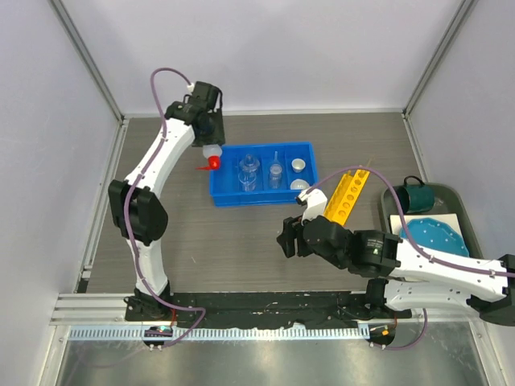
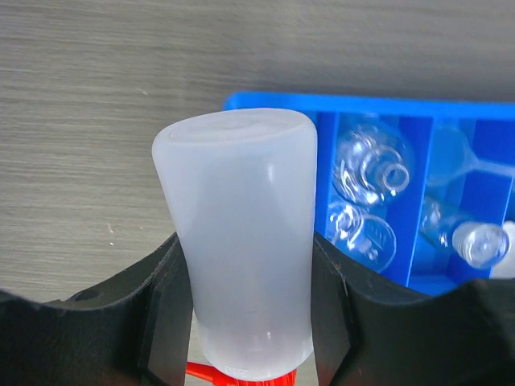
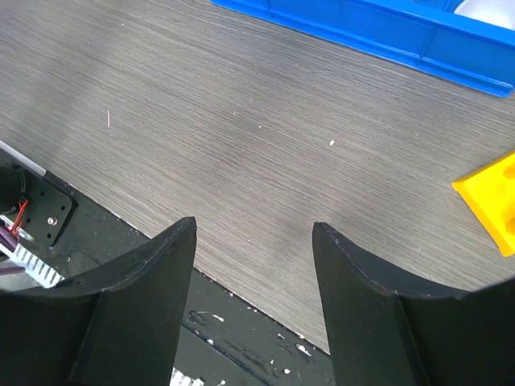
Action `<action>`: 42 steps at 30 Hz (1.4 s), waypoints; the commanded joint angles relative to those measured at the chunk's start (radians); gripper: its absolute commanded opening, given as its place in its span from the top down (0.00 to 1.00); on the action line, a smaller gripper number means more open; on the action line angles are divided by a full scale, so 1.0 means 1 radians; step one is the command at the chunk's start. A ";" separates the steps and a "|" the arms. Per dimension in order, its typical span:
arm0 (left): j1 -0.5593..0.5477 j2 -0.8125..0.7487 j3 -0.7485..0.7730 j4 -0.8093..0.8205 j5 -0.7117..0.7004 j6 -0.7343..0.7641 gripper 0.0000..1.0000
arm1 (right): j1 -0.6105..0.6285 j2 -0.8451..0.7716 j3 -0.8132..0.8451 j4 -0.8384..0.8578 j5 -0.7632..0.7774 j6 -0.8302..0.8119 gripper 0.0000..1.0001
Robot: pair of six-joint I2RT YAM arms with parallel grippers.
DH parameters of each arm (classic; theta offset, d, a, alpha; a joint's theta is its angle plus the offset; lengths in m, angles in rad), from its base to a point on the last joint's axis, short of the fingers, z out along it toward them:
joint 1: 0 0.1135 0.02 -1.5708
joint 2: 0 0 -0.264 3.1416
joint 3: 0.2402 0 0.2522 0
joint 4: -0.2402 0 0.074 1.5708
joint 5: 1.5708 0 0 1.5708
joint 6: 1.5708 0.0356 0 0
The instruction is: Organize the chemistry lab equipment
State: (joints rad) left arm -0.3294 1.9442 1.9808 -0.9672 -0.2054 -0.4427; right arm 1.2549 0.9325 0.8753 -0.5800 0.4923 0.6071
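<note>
Left pincer (image 2: 249, 265): clamped across the body of the squeeze bottle (image 2: 241, 233). The base sits toward the wrist and the red cap points away. In the top view the bottle hangs at the far-left corner of the blue bin (image 1: 217, 197), partly outside its left wall. Its height above the table (image 1: 241, 241) cannot be told.

Right pincer (image 3: 253, 229): spread and holding nothing, over bare table toward the near edge, just beside the yellow rack (image 1: 348, 195).

Judged step: placing the bottle in the bin. The left compartment is empty, and the white dishes (image 1: 299, 165) fill the right end, so the spare room is on the left. Recommendation: carry the bottle clear over the left wall, turn it cap-up, lower it slowly into a free gap, and release only when it is seated. Striking the glass is the main risk.

Clearances: there is open table left of the bin and between it and the near edge. The rack lies close to the bin's right end. A tray (image 1: 447, 193) occupies the right edge.
</note>
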 commanded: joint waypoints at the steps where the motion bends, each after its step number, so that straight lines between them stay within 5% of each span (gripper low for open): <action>1: -0.048 0.047 0.041 -0.076 -0.017 0.064 0.54 | 0.005 -0.050 -0.010 -0.027 0.032 0.071 0.35; 19: -0.123 0.102 -0.141 0.025 -0.074 0.088 0.52 | 0.006 -0.074 -0.012 -0.057 0.022 0.103 0.35; 34: -0.123 0.125 -0.183 0.070 -0.075 0.084 0.29 | 0.006 -0.069 -0.021 -0.050 0.012 0.105 0.35; 42: -0.125 0.139 -0.157 0.061 -0.077 0.088 0.26 | 0.006 -0.083 -0.027 -0.058 0.014 0.112 0.35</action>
State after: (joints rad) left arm -0.4568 2.0689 1.8149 -0.9154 -0.2958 -0.3573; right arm 1.2549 0.8700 0.8505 -0.6601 0.4950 0.6983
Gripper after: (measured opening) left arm 0.741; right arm 0.647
